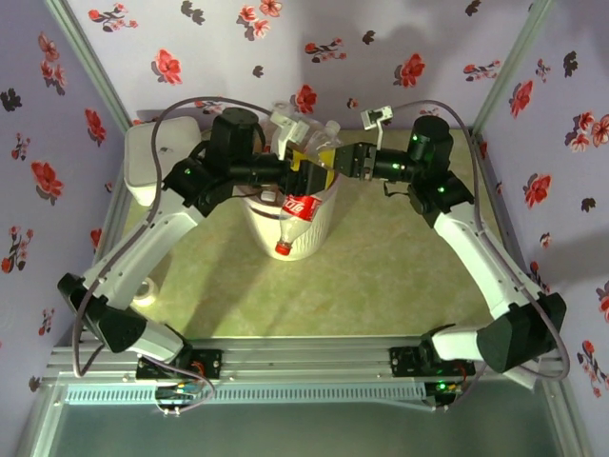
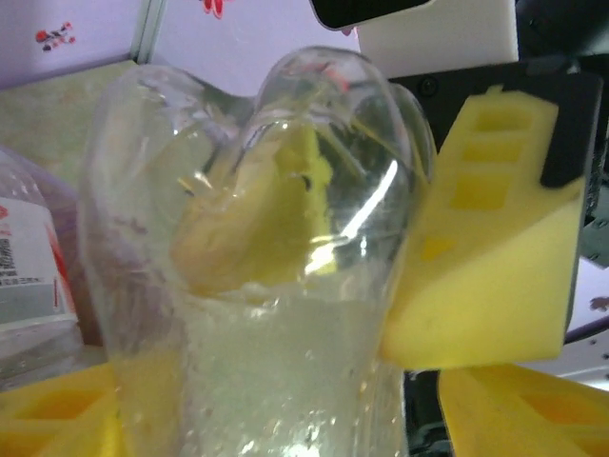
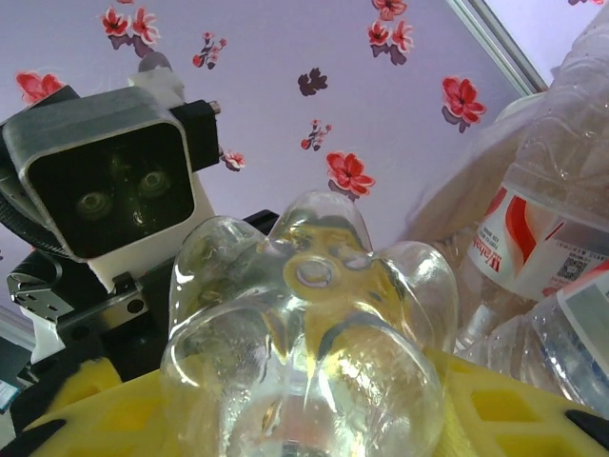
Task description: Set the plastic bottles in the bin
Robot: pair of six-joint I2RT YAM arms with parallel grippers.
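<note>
Over the bin (image 1: 324, 227) both grippers meet on one clear plastic bottle (image 2: 257, 286). My right gripper (image 1: 337, 160) is shut on its lobed base end (image 3: 314, 314), one yellow finger (image 2: 485, 228) pressing its side. The left gripper (image 1: 310, 176) has the same bottle between its yellow fingers (image 2: 519, 409), with a dark gap still showing on the right side. In the top view a red-labelled bottle (image 1: 298, 208) with a red cap slants down from the grippers across the front of the bin. More plastic bottles (image 3: 547, 238) lie crowded beside the held one.
A white rounded box (image 1: 152, 162) sits at the back left. A small tape roll (image 1: 145, 291) lies on the table by the left arm. Flowered walls and metal posts close in the table on three sides. Clear bottles (image 1: 306, 129) stick up behind the grippers.
</note>
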